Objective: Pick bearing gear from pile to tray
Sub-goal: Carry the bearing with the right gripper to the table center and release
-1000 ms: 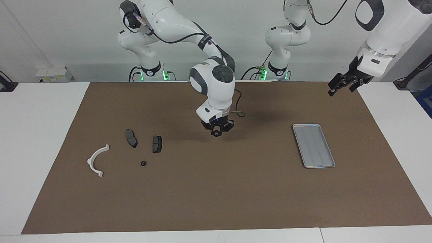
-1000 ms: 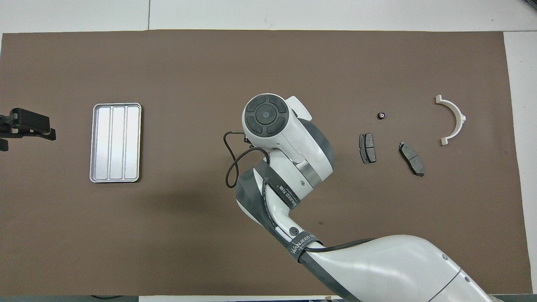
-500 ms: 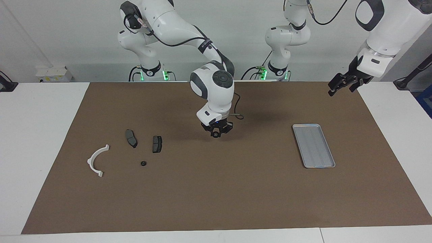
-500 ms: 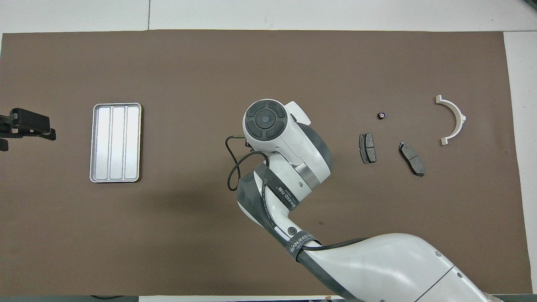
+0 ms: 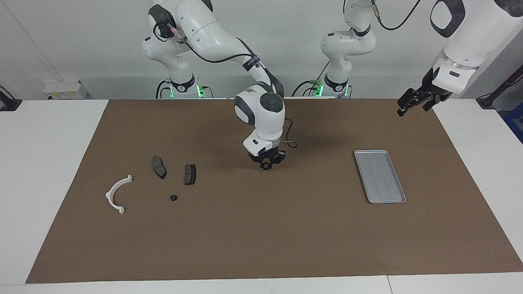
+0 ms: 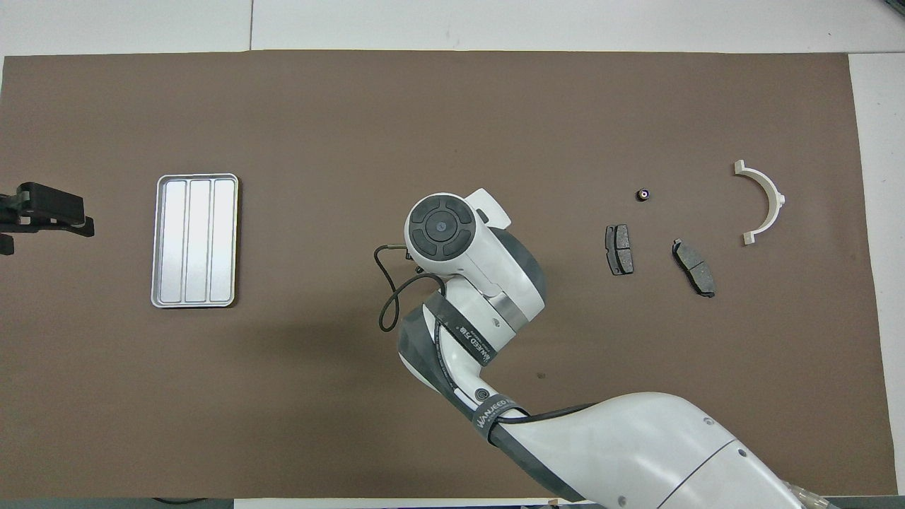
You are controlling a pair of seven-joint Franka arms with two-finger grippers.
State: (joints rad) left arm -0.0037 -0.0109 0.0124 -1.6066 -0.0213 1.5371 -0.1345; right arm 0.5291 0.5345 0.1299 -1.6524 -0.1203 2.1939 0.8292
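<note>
My right gripper hangs low over the middle of the brown mat, shut on a small black round bearing gear. In the overhead view the wrist hides it. The pile lies toward the right arm's end: a white half-ring bracket, two dark brake pads and one tiny black round piece. The silver ribbed tray lies toward the left arm's end with nothing in it. My left gripper waits in the air over the mat's edge past the tray.
The brown mat covers most of the white table. A thin black cable loops off the right wrist. The right arm's forearm crosses the mat's near edge in the overhead view.
My right gripper has shifted a little toward the tray and lower, still holding the round piece. The left arm and the pile have not moved.
</note>
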